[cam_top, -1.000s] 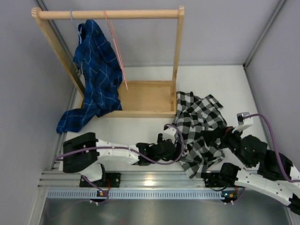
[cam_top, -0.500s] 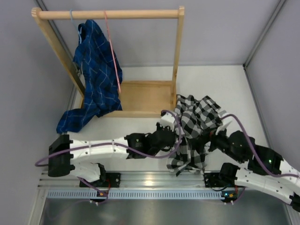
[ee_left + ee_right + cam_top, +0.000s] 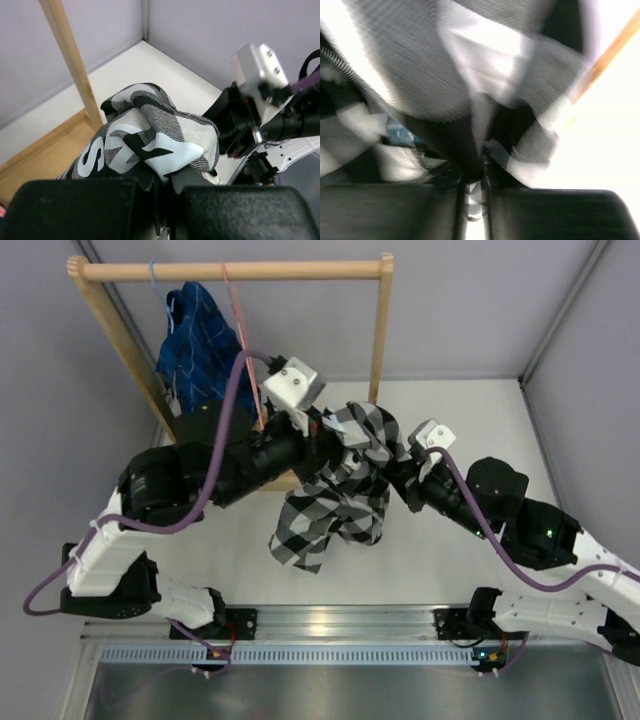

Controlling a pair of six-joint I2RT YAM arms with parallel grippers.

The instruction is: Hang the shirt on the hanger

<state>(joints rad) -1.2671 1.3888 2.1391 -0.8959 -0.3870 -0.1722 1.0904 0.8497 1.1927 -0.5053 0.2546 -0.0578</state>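
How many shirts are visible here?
2. The black-and-white checked shirt is held aloft by the left gripper and right gripper; the blue plaid shirt hangs on the wooden rack, back left.

Right wrist view blurry: shirt [image 3: 470, 75] smears just above right gripper [image 3: 472, 192], weave unreadable. Overhead, left gripper [image 3: 320, 445] fingertips buried in cloth; hanger [image 3: 233, 310], beyond it, lower half crossed by left arm's cable.
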